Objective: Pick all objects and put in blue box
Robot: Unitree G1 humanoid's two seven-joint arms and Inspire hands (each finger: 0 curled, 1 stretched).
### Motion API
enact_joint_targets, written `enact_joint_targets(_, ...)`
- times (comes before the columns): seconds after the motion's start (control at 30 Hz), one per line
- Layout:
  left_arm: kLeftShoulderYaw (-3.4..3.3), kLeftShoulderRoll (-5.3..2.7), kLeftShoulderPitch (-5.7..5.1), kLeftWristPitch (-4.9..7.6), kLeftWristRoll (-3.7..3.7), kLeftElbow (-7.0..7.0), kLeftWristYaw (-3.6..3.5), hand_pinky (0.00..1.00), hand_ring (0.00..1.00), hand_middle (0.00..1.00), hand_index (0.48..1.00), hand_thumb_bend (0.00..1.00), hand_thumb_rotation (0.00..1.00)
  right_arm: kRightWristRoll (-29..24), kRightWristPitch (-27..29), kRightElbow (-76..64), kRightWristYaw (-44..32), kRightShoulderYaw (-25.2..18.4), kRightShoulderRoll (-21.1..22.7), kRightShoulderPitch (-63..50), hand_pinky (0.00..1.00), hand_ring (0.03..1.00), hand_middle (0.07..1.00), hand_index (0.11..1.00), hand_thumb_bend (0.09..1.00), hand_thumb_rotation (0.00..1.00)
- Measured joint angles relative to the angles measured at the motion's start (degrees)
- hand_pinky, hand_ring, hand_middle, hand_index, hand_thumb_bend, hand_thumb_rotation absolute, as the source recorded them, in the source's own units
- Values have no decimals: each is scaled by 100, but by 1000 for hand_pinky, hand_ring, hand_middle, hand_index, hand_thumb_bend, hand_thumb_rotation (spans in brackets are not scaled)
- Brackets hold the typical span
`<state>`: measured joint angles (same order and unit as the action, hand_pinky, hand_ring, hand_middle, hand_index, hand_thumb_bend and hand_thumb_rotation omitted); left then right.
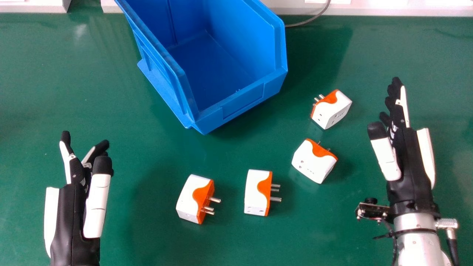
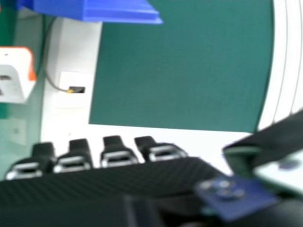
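Right hand point(image 1: 406, 159) near white-and-orange plugs point(image 1: 312, 162)

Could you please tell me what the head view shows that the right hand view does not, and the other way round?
From the head view: the left hand, the inside floor of the blue box, and the whole group of four white-and-orange plug adapters on the green table.

From the right hand view: the yellow-tipped cable end and a ridged white surface.

In both: the box, the right hand, the table, a cable and at least one adapter.
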<state>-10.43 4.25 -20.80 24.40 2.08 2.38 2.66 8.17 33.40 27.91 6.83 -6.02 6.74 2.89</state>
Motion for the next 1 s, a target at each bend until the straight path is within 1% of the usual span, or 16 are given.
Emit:
enact_joint_targets(0.03,0,0,0,0,0,0,-3,865,907,904,946,859,1000,19,1,0,12,3,0,-7,1000,1000,1000,1000,891,1000)
enact_joint_targets(0.17,0,-1,-16,9,-56,0,-42,872,913,914,954,870,1000,163,108,0,104,12,46,-87,1000,1000,1000,1000,916,1000)
enact_joint_targets(0.23,0,-1,-36,9,-58,0,-61,872,914,915,955,873,1000,198,113,0,131,12,61,-111,1000,1000,1000,1000,919,1000)
enact_joint_targets(0.33,-2,0,-37,13,-73,-4,-95,873,915,917,957,877,1000,303,116,1,191,14,77,-154,1000,1000,1000,1000,929,1000)
enact_joint_targets(0.47,-6,0,-36,37,-76,-7,-115,872,914,916,956,887,1000,357,131,-8,271,24,68,-206,1000,1000,1000,1000,933,1000)
enact_joint_targets(0.53,-16,2,-39,38,-78,-6,-114,869,913,913,955,902,1000,515,174,-46,441,52,47,-325,984,1000,1000,1000,917,1000)
enact_joint_targets(0.6,-25,1,-42,38,-77,-7,-113,868,913,913,954,907,1000,916,225,-95,767,176,18,-496,954,988,989,990,910,1000)
enact_joint_targets(0.63,-25,1,-42,38,-76,-7,-113,867,912,912,954,910,1000,1011,223,-98,839,197,12,-521,913,966,968,969,888,1000)
enact_joint_targets(0.67,-23,0,-44,38,-68,-14,-112,866,912,912,954,909,1000,1262,223,-117,1083,237,20,-574,860,935,941,941,848,1000)
enact_joint_targets(0.73,-23,-2,-58,38,-58,-31,-108,865,912,911,954,904,1000,1621,229,-132,1400,315,41,-634,821,906,918,920,758,1000)
enact_joint_targets(0.83,-15,-2,-82,38,-36,-38,-106,864,912,911,953,902,1000,1924,296,-116,1658,439,83,-652,801,890,907,908,705,1000)
enact_joint_targets(0.9,-15,-2,-95,37,-8,-54,-104,864,912,911,953,902,1000,2089,433,47,1836,545,166,-622,801,890,907,908,705,1000)
enact_joint_targets(0.93,-16,-1,-101,37,-6,-59,-101,864,912,911,953,902,1000,2122,467,112,1894,586,185,-609,801,890,907,908,705,1000)
enact_joint_targets(0.97,-17,0,-110,36,2,-70,-98,864,911,911,953,901,1000,2264,463,174,2046,655,221,-594,797,886,905,904,695,999)
enact_joint_targets(1.0,-17,-1,-116,35,5,-76,-98,856,909,908,952,908,1000,2451,438,212,2178,730,276,-588,768,863,894,887,645,949)
